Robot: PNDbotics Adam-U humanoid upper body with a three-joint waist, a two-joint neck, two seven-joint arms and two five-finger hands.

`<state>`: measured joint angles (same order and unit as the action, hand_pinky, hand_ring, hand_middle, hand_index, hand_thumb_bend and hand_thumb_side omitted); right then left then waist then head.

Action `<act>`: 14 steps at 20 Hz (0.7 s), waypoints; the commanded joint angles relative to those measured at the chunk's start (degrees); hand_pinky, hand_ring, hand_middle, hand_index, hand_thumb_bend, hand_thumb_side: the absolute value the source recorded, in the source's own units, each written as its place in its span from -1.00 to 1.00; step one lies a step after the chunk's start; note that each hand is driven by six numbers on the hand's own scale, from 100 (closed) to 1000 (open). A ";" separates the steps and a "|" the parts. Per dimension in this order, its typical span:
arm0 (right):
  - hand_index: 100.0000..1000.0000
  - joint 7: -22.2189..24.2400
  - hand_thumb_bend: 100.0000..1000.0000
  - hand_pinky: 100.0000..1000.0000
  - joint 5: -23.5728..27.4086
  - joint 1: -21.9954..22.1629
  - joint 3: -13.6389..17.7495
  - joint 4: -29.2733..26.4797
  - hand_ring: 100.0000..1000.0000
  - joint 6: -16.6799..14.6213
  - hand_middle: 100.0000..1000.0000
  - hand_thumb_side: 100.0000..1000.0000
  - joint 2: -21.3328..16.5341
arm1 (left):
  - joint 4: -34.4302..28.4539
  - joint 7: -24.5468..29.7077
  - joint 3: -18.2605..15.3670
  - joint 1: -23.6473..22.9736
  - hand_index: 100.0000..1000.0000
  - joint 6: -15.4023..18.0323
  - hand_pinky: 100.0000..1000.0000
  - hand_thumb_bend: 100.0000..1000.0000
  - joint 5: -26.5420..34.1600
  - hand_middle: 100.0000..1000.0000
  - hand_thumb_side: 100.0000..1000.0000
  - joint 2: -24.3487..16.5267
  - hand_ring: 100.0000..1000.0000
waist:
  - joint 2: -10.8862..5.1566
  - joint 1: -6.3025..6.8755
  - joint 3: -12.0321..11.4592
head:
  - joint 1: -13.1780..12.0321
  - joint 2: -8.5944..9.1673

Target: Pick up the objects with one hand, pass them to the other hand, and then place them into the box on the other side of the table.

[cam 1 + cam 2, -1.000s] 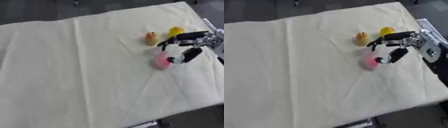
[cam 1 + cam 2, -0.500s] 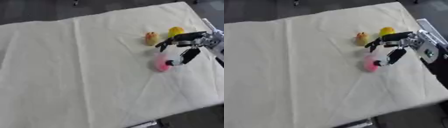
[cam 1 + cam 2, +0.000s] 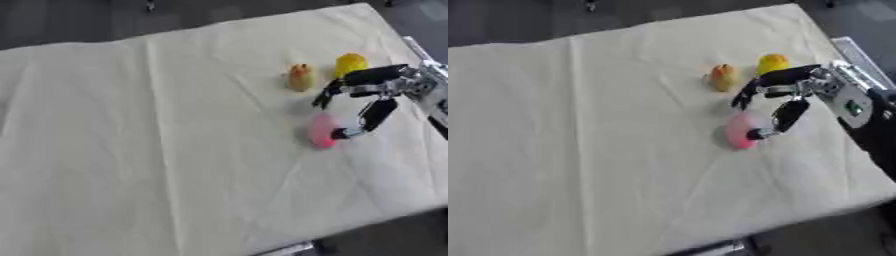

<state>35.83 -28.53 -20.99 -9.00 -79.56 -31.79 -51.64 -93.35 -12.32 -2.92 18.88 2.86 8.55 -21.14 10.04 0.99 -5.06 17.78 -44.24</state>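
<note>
While right hand [image 3: 791, 95] hangs with fingers spread, thumb tip at pink object [image 3: 738, 132]: close fingers over its far-left side before lifting.

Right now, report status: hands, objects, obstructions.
Right hand open over pink object, thumb tip touching it, not grasped. Left hand out of view. Orange-yellow object and yellow object lie beyond, apart. No box visible.

right hand [image 3: 785, 97]: now a little lower toward pink object [image 3: 738, 132] | thumb tip: now touching its right side, a second ago already touching it | fingers [image 3: 750, 92]: spread above, slightly further left than before
</note>
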 commanded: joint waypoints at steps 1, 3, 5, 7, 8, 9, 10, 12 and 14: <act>0.52 4.56 -0.31 0.77 -0.37 -0.17 0.25 -1.24 0.50 -4.74 0.14 0.03 -1.29 | -0.64 0.26 -0.03 0.72 0.67 0.10 0.56 -0.96 0.29 0.83 0.68 -1.68 0.65 | -1.89 -0.75 0.06 | 0.05 0.13; 0.45 4.52 -0.37 0.76 -0.18 0.00 0.11 -1.45 0.46 -4.40 0.08 0.02 -1.28 | -0.65 0.31 0.01 0.73 0.67 0.10 0.56 -0.96 0.29 0.83 0.68 -1.69 0.65 | -1.93 -0.73 0.08 | 0.10 0.13; 0.43 4.67 -0.41 0.76 0.10 0.20 -0.08 -1.72 0.45 -4.07 0.05 0.01 -1.20 | -0.66 0.34 0.01 0.71 0.67 0.10 0.56 -0.96 0.29 0.83 0.68 -1.69 0.65 | -1.96 -0.71 0.09 | 0.17 0.13; 0.41 4.97 -0.48 0.76 0.57 0.44 -0.34 -2.15 0.43 -3.76 0.02 -0.02 -1.08 | -0.67 0.35 0.01 0.73 0.67 0.10 0.56 -0.96 0.29 0.83 0.68 -1.68 0.65 | -1.98 -0.68 0.10 | 0.24 0.13; 0.39 5.20 -0.52 0.76 0.86 0.53 -0.49 -2.42 0.42 -3.62 0.01 -0.04 -1.02 | -0.68 0.35 0.00 0.75 0.67 0.10 0.56 -0.96 0.30 0.83 0.68 -1.69 0.65 | -1.98 -0.67 0.10 | 0.26 0.13; 0.38 5.47 -0.57 0.75 1.19 0.60 -0.61 -2.67 0.42 -3.46 0.00 -0.07 -0.96 | -0.69 0.34 0.00 0.78 0.67 0.10 0.56 -0.96 0.30 0.83 0.68 -1.70 0.65 | -1.98 -0.66 0.10 | 0.27 0.13; 0.38 5.75 -0.60 0.75 1.57 0.65 -0.70 -2.90 0.41 -3.27 -0.01 -0.08 -0.91 | -0.70 0.35 0.01 0.81 0.67 0.10 0.56 -0.96 0.30 0.83 0.68 -1.70 0.65 | -1.98 -0.65 0.10 | 0.29 0.13; 0.37 6.37 -0.66 0.74 2.25 0.75 -0.82 -3.24 0.39 -2.82 -0.03 -0.10 -0.85 | -0.73 0.36 0.02 0.85 0.67 0.10 0.56 -0.96 0.31 0.83 0.68 -1.72 0.65 | -1.97 -0.64 0.10 | 0.28 0.13; 0.35 7.00 -0.74 0.74 2.90 0.89 -0.90 -3.31 0.37 -2.28 -0.05 -0.14 -0.72 | -0.75 0.36 0.02 0.87 0.67 0.11 0.56 -0.96 0.32 0.83 0.68 -1.75 0.65 | -1.94 -0.64 0.08 | 0.28 0.13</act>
<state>37.85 -26.25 -19.70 -10.06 -81.98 -29.78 -51.15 -93.35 -12.08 -2.63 18.89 2.91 8.55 -21.14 10.04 0.99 -5.00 17.87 -44.24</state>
